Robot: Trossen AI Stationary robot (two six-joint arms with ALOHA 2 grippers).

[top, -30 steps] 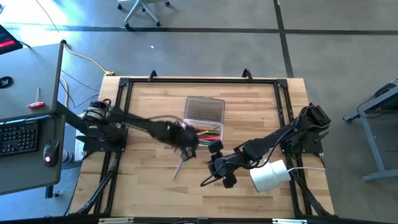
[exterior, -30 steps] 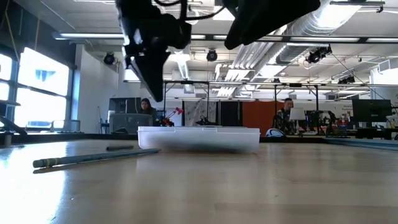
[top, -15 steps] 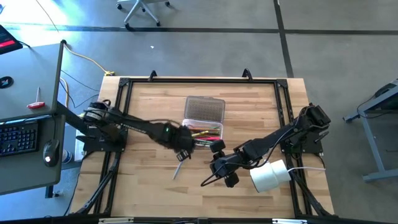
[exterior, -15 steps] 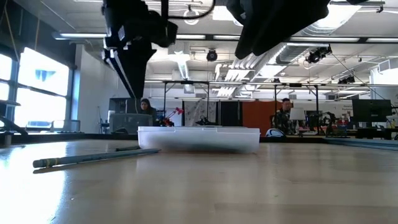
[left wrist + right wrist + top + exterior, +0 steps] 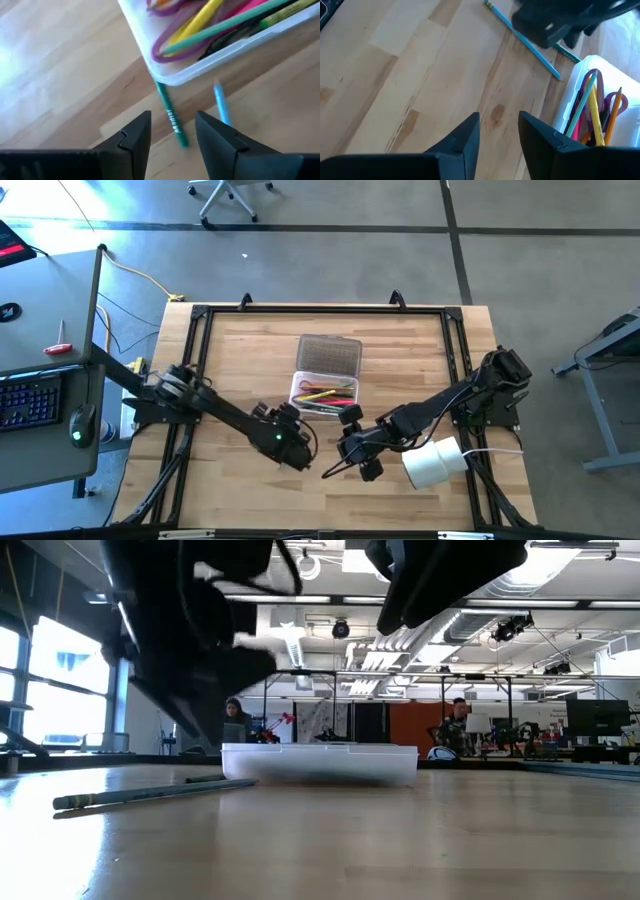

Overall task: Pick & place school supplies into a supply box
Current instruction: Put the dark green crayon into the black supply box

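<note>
Left gripper (image 5: 172, 137): I see its fingers apart, holding nothing, low over the green pencil (image 5: 171, 117) on the table just outside the box corner.
Blue pencil (image 5: 220, 102): beside the green one, on the wood.
Right gripper (image 5: 499, 132): fingers parted, empty, over bare table near the box.
Supply box (image 5: 325, 392): lid open; yellow, green, pink pens and purple-handled scissors (image 5: 167, 37) inside.
White roll (image 5: 432, 462): beside my right arm.

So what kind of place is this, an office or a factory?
Probably an open-plan robotics lab: exposed ceiling ducts, a desk with a keyboard beside the wooden table, and people at monitors behind.
</note>
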